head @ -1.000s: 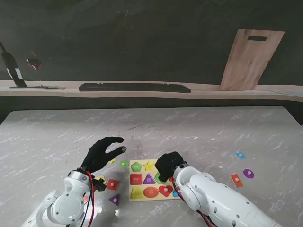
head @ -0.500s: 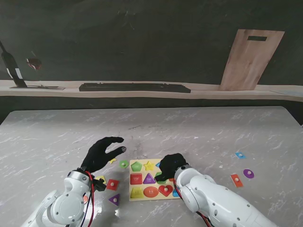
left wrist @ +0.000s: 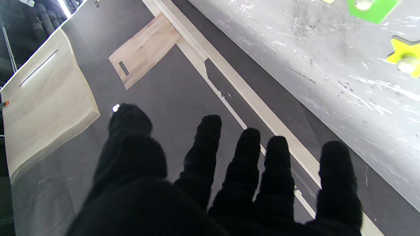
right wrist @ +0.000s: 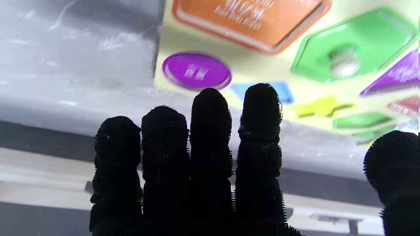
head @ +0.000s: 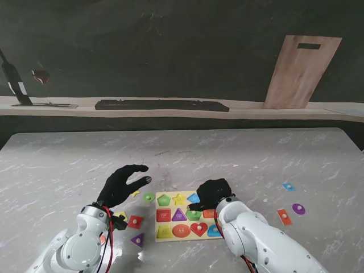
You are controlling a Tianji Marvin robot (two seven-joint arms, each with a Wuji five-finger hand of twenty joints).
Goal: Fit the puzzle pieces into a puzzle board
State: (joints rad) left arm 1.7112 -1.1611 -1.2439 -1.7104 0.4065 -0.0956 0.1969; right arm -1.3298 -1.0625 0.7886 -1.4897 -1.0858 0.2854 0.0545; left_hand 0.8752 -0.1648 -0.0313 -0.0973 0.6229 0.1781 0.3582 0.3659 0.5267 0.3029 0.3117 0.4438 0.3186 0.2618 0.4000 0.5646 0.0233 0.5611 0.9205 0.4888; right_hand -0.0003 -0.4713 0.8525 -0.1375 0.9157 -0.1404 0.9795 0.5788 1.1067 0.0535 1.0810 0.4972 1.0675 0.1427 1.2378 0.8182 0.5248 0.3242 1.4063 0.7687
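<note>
Black-gloved right hand (head: 212, 192) hovers empty, fingers partly curled, over puzzle board (head: 170, 223) far right corner; left hand (head: 120, 185) spread, empty, near bench's near edge

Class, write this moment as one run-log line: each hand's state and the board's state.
left hand: open, raised left of board | right hand: partly shut, over puzzle board's right side | board: partly filled | loose pieces: both sides
</note>
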